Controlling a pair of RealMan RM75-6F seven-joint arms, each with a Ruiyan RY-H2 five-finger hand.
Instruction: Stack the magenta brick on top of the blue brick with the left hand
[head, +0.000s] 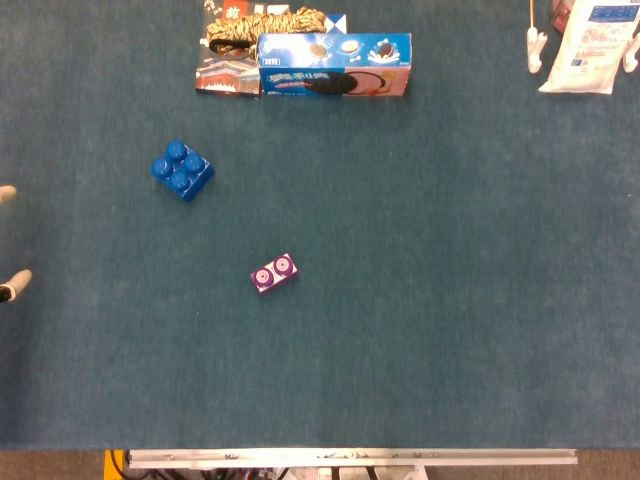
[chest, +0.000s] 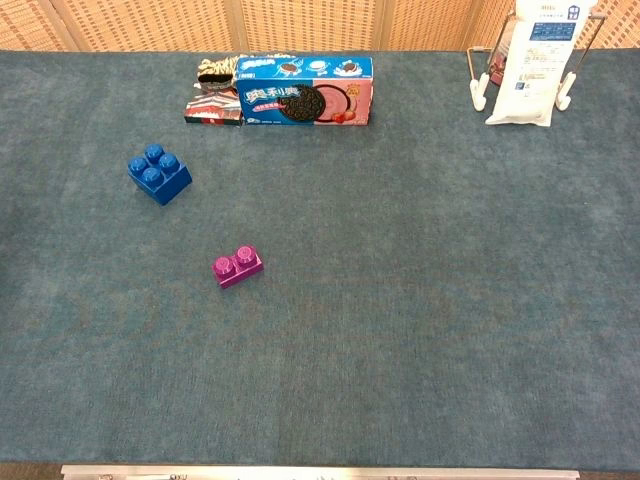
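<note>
At the left edge of the head view, only two pale fingertips (head: 14, 282) of the left hand (head: 10, 240) showed, set apart and touching nothing; the rest was cut off, so its spread could not be told. The right hand was out of sight. The magenta brick (head: 273, 274) lay mid-counter, well apart from the blue brick (head: 181, 169) toward the far-left. A cookie box (head: 334, 64) sat along the far edge.

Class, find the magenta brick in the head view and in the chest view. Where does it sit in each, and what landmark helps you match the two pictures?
Head view: the magenta brick lies left of centre, below and right of the blue brick.
Chest view: it lies left of centre, again below and right of the blue brick.
Shared landmark: the Oreo box at the table's far edge.
</note>
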